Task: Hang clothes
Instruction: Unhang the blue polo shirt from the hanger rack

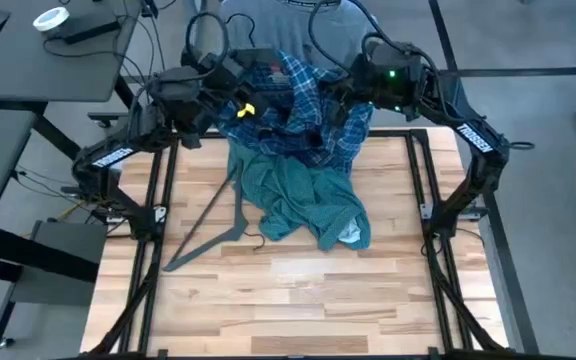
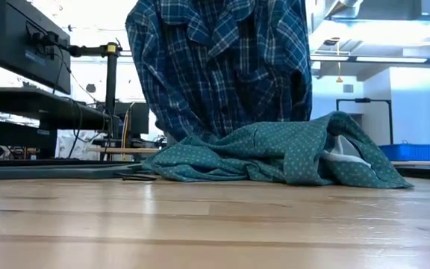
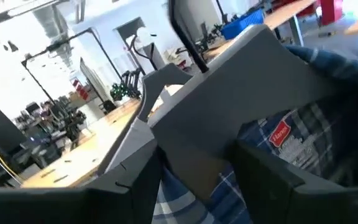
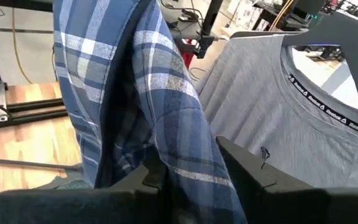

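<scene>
The blue-white plaid shirt (image 1: pixel 288 105) hangs lifted over the table's far edge between my two grippers; in the low view its lower part (image 2: pixel 215 67) drops behind the green shirt. My left gripper (image 3: pixel 194 186) is shut on a grey hanger (image 3: pixel 229 93) that sits in the plaid shirt's collar, beside a red label (image 3: pixel 283 135). My right gripper (image 4: pixel 188 180) is shut on the plaid shirt (image 4: pixel 135 93). The green fine-checked shirt (image 1: pixel 303 205) lies crumpled on the table. The grey tee (image 4: pixel 278 106) hangs on a dark hanger beyond the far edge. My left gripper pinches the grey hanger's flat body (image 3: pixel 191 165) between its two fingers, below the hook (image 3: pixel 188 37). The hanger is lifted clear, with plaid cloth around its lower part. My right gripper pinches a bunched fold of the plaid shirt (image 4: pixel 185 155) between its two fingers. The cloth hangs slack past them, clear of the table there.
A thin dark hanger (image 1: pixel 213 222) lies on the table left of the green shirt. Bare wood (image 1: pixel 288 310) stretches toward the near edge. Black frame rails (image 1: pixel 158 200) run along both sides. A desk (image 1: pixel 48 60) stands at the far left.
</scene>
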Tool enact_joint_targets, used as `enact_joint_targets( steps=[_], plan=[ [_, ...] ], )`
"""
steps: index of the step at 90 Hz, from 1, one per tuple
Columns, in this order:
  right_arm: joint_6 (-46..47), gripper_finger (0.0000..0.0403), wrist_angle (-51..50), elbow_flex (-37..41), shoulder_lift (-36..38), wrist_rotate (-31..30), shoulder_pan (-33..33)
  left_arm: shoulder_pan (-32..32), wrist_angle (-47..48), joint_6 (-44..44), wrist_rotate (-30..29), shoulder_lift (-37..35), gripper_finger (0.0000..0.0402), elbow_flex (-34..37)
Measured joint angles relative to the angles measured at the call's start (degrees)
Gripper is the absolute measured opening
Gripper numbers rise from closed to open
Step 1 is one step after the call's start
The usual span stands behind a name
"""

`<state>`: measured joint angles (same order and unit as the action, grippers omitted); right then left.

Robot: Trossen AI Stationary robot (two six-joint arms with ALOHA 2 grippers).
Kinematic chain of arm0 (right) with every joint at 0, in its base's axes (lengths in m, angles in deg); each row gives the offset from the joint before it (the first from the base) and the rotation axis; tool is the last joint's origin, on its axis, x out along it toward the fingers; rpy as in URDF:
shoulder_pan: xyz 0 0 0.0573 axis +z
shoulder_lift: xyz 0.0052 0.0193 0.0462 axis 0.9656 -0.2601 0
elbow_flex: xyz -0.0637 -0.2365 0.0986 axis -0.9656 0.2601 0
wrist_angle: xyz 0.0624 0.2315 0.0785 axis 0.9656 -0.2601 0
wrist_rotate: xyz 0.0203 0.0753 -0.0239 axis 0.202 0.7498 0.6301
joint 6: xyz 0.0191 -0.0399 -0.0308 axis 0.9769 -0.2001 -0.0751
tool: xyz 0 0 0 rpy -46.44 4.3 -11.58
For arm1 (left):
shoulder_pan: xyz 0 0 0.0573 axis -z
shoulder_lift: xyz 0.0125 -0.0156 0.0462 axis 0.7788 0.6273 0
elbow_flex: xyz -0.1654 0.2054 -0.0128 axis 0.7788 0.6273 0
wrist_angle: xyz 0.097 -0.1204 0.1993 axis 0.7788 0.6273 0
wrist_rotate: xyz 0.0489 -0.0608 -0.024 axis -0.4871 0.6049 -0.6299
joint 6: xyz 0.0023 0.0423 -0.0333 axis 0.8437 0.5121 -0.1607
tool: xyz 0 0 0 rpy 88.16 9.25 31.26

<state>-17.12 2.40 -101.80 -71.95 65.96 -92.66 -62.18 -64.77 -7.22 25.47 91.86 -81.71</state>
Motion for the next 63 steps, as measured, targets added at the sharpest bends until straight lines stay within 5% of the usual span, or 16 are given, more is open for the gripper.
enact_joint_targets(
  steps=[39,63],
  plan=[
    [0.0,0.0091,2.8,0.1,0.0,1.1,1.5,-1.7,3.8,2.1,-2.7,0.1,0.0217,0.1],
    [2.3,0.0091,0.9,-0.1,0.0,0.6,1.5,-0.5,-9.2,9.4,-4.9,-0.2,0.0196,0.2]
  ],
)
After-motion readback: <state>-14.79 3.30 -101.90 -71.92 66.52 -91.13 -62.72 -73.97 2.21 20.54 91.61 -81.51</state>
